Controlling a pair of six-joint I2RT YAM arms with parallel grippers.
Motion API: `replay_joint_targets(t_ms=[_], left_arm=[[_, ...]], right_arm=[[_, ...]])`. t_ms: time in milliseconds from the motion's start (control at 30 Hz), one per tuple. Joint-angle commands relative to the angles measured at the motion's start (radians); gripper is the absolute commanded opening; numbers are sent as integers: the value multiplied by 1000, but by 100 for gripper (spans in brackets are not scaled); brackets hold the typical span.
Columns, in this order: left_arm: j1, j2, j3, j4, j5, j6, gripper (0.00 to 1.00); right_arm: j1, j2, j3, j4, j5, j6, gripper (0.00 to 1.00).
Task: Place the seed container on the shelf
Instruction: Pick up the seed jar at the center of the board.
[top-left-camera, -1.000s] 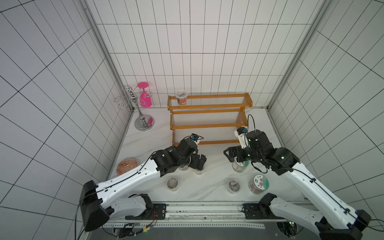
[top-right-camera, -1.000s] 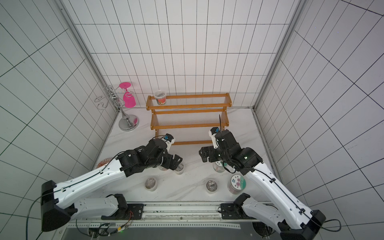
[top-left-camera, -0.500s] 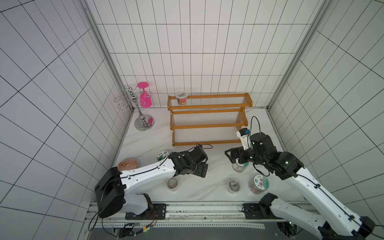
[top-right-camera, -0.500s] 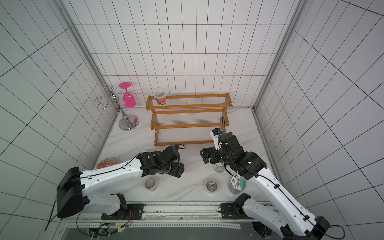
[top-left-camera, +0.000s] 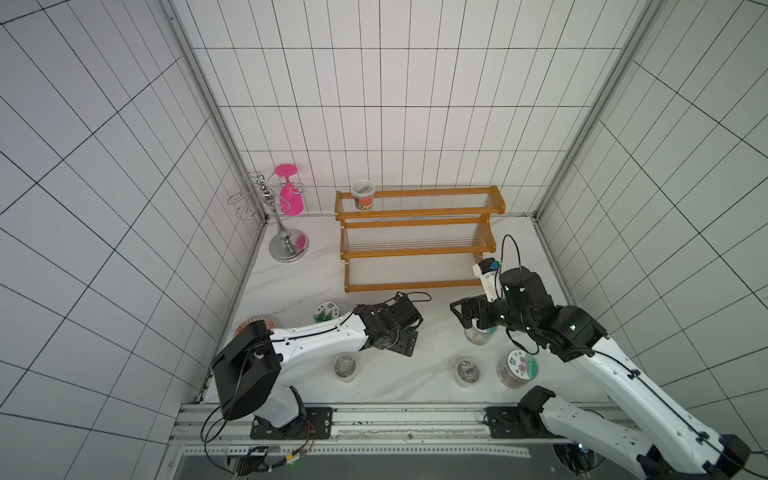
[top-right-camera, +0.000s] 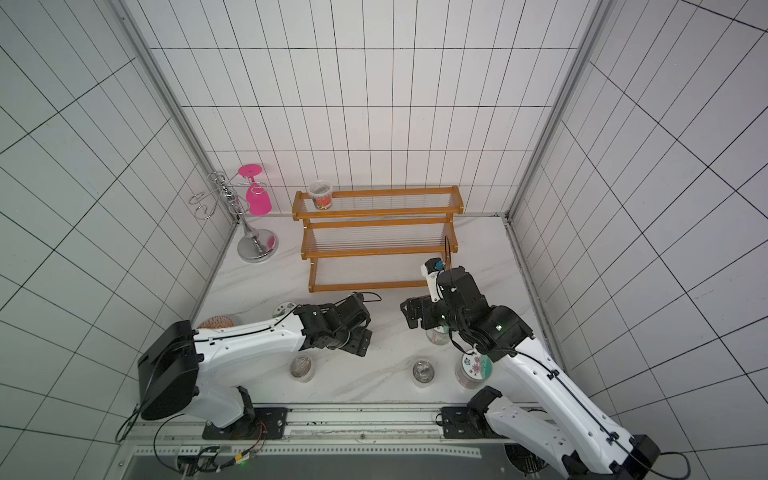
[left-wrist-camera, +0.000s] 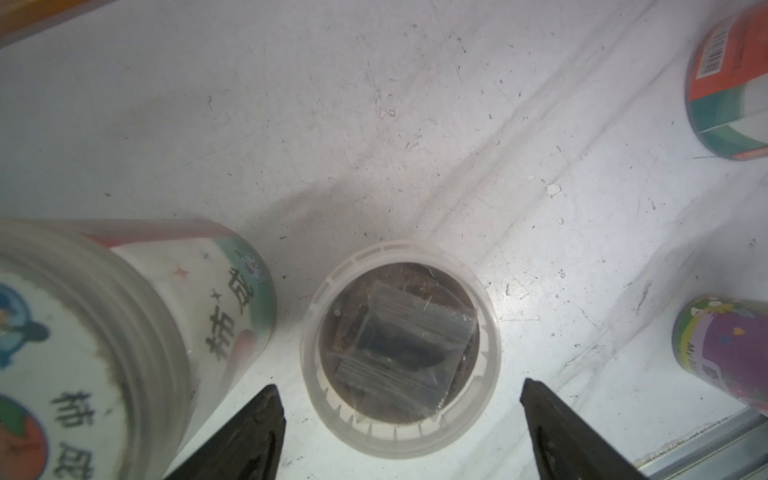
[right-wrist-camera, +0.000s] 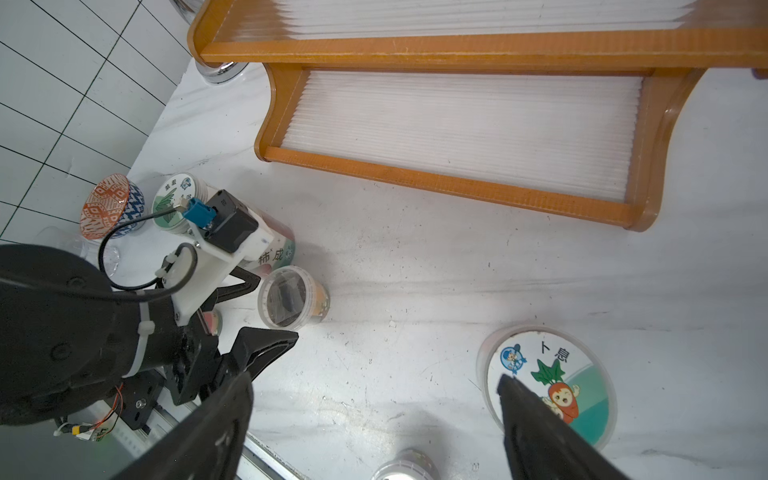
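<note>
Your left claw (left-wrist-camera: 399, 385) shows only its fingertips in its wrist view. In both top views its own wrist hides the clear-lidded tub (left-wrist-camera: 399, 349) at those fingertips. A cloudy bag inside the tub masks the contents. Just outside one finger, the tall labelled jar (left-wrist-camera: 124, 332) is blurred and cut off; well beyond the other, an orange-and-teal jar (left-wrist-camera: 727, 91) and a purple jar (left-wrist-camera: 723, 353) are cropped. One finger of your right claw (right-wrist-camera: 374, 377) covers part of the carrot-lidded jar (right-wrist-camera: 552, 374). The shelf (right-wrist-camera: 457, 178) runs out of frame.
</note>
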Motion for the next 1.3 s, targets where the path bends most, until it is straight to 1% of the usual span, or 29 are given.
replay_joint_targets(t_ms=[0,200,500,533,633,733,800,900,1000,1067,1167,1267], left_arm=[[-7,23,27,39,-22,7,89],[-8,55,34,54,-51,11,87],[-10,91,61,48,-83,31,79],[-10,93,62,44,-84,32,77],[-10,92,67,31,-79,36,67],[-10,74,73,10,-73,44,61],[-9,50,85,-16,-74,50,58],[3,-5,118,-65,-54,68,56],[54,-71,171,-126,30,90,52],[100,-105,221,-178,89,107,50],[161,-130,335,-296,143,131,50],[213,-137,441,-399,165,154,49]], right_arm=[[-4,-23,-31,8,28,-9,95],[-4,-35,-38,8,31,-12,95],[-4,-47,-51,8,31,-18,95],[-4,-48,-53,8,32,-18,95],[-4,-54,-54,8,31,-19,95],[-4,-62,-60,16,27,-22,95],[-4,-68,-66,16,13,-29,95],[-4,-74,-73,72,-21,-47,94],[-4,-83,-89,145,-55,-76,94],[-4,-87,-101,209,-102,-113,93],[-4,-93,-131,340,-127,-143,92],[-4,-87,-168,489,-142,-171,92]])
